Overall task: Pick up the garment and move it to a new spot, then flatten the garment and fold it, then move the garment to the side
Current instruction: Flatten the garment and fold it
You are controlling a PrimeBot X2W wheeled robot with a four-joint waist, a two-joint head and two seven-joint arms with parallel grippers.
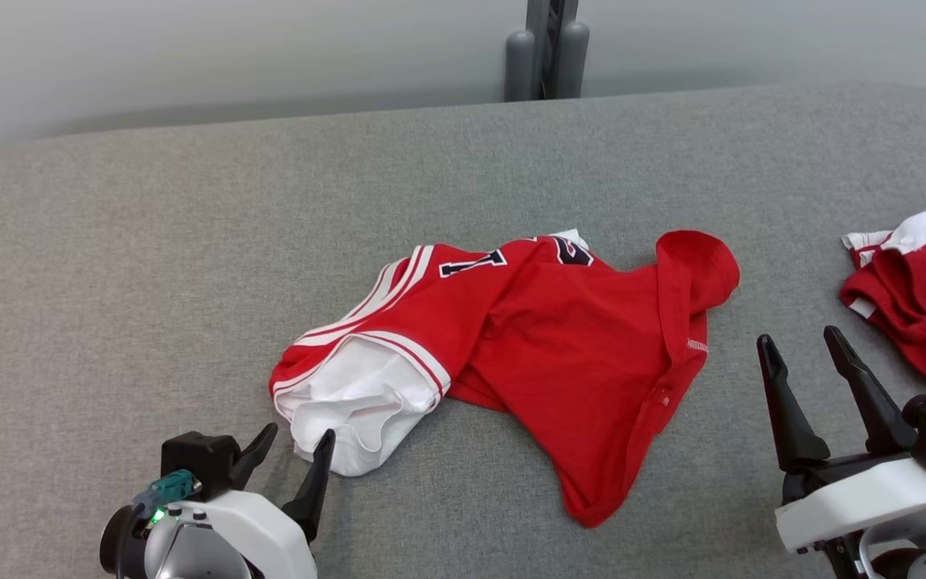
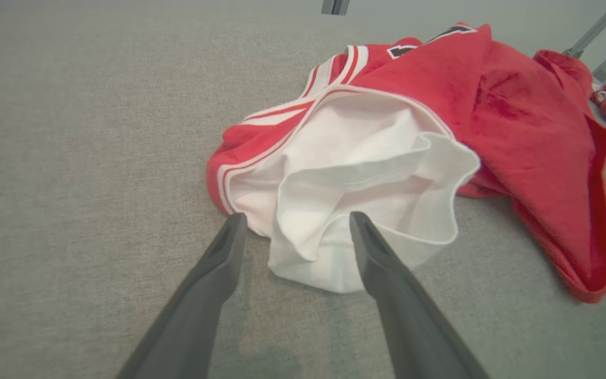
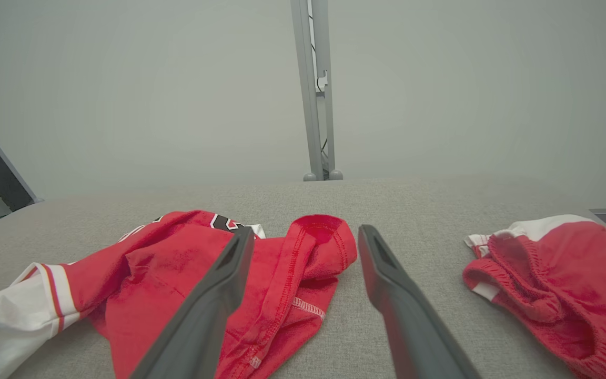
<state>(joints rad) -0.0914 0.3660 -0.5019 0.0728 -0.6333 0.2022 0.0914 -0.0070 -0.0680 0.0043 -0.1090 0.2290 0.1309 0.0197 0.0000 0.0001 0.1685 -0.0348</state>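
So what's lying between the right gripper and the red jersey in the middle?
Nothing is lying there. In the head view, a bare stretch of grey surface separates the open right gripper from the red jersey.

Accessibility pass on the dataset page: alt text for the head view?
A crumpled red jersey with a white sleeve lies on a grey table. Open left end effector at the sleeve, open right end effector clear of the hem. A second red garment sits at the right edge.
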